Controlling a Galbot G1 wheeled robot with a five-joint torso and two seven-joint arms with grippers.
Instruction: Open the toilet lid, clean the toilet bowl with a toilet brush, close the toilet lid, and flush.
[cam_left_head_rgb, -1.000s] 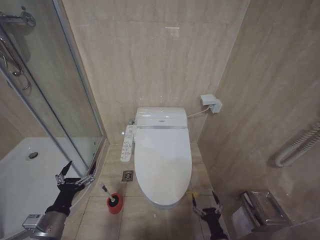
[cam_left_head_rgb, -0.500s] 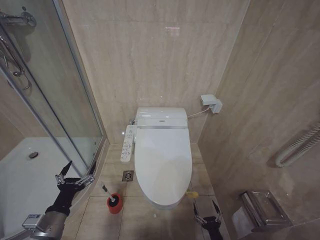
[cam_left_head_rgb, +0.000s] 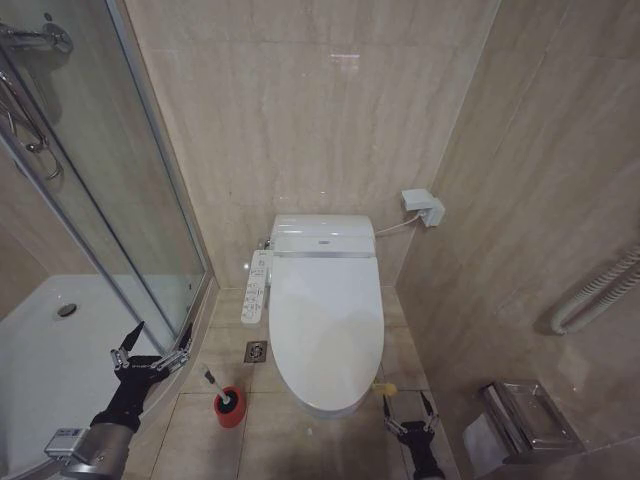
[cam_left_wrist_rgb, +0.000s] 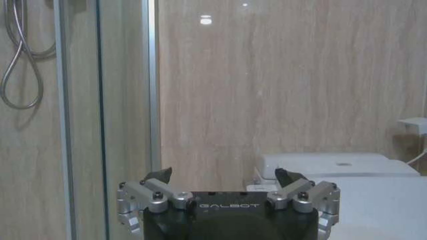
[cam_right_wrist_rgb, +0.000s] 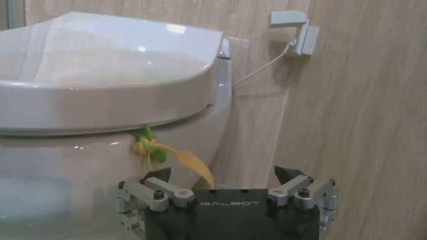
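The toilet lid (cam_left_head_rgb: 325, 305) lies shut over the toilet bowl (cam_right_wrist_rgb: 73, 165), which shows beneath the lid (cam_right_wrist_rgb: 100, 60) in the right wrist view. A green-yellow tag (cam_right_wrist_rgb: 152, 149) hangs at the seat's front edge. My right gripper (cam_left_head_rgb: 405, 405) is open, low on the floor by the toilet's front right corner, just short of the tag (cam_left_head_rgb: 383, 388); its fingers (cam_right_wrist_rgb: 157, 176) hold nothing. The toilet brush (cam_left_head_rgb: 214, 384) stands in its red holder (cam_left_head_rgb: 231, 409) left of the bowl. My left gripper (cam_left_head_rgb: 150, 345) is open and raised near the shower glass, empty (cam_left_wrist_rgb: 223, 176).
A glass shower enclosure (cam_left_head_rgb: 130, 200) and a white shower tray (cam_left_head_rgb: 50, 340) take up the left side. The control panel (cam_left_head_rgb: 257, 285) and a floor drain (cam_left_head_rgb: 255, 351) lie left of the toilet. A paper holder (cam_left_head_rgb: 525, 415) and a wall box (cam_left_head_rgb: 425, 207) are on the right wall.
My right gripper moved lower and shifted slightly toward the toilet's front right corner. The left arm, the lid and the brush have not moved.
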